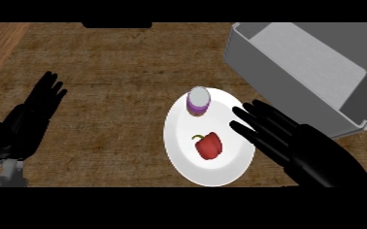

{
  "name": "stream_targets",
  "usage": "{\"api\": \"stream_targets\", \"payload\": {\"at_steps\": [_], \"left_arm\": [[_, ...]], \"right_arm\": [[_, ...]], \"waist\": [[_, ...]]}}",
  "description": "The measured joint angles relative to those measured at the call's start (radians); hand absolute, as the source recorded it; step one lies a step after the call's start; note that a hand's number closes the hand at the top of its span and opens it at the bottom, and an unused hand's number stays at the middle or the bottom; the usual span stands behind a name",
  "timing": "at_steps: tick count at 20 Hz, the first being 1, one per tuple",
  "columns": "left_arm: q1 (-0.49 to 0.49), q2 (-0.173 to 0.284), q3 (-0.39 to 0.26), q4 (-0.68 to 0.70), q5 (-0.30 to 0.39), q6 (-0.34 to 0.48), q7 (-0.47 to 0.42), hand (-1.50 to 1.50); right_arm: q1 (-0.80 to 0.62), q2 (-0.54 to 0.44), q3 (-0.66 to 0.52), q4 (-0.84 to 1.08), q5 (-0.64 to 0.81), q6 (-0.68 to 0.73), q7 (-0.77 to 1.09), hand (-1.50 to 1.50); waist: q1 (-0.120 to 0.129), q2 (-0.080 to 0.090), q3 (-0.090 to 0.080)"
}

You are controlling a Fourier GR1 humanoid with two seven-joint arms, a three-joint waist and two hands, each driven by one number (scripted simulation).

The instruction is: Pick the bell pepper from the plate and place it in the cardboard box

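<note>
So here's what you've got: the pepper [208, 145] is lying on the white plate [183, 162], in the plate's lower half, stem pointing up-left. It's red and nothing is touching it. Sharing the plate, up near its far rim, is a small purple and white can [198, 101], standing upright and apart from the pepper.

Your right hand [301, 143] comes in from the tabletop's near right corner and hangs over the plate's right rim, fingers straight and spread, pointing up-left. It's released, holding nothing, with the fingertips just beside the pepper but not on it.

Your left hand [32, 119] rests at the tabletop's left edge, fingers up and relaxed, well apart from the plate.

The box [247, 48] sits at the far right corner, grey walls, open top, tilted in view, just beyond the plate.
</note>
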Motion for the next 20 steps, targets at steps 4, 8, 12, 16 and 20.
{"api": "stream_targets", "payload": {"at_steps": [4,8,12,16,20], "left_arm": [[0.003,-0.011,-0.008,-0.014,-0.009,-0.002,0.005,0.0],[0.007,-0.022,0.003,-0.008,-0.013,-0.017,-0.008,0.0],[0.011,-0.034,0.016,-0.025,-0.025,-0.012,0.013,0.0],[0.007,-0.049,0.038,-0.004,-0.042,-0.039,0.007,0.0],[0.006,-0.064,0.065,-0.016,-0.054,-0.059,0.027,0.0]], "right_arm": [[-0.065,0.051,0.109,-0.048,0.079,0.139,0.233,-1.5],[-0.118,0.166,0.199,-0.034,0.103,0.264,0.429,-1.5],[-0.148,0.268,0.222,-0.008,0.096,0.368,0.558,-1.5],[-0.159,0.311,0.202,0.047,0.112,0.419,0.569,-1.5],[-0.163,0.351,0.18,0.058,0.13,0.486,0.585,-1.5]], "waist": [[0.009,0.004,0.001],[0.013,0.007,0.002],[0.011,0.008,0.003],[0.009,0.009,0.004],[0.008,0.009,0.004]]}}
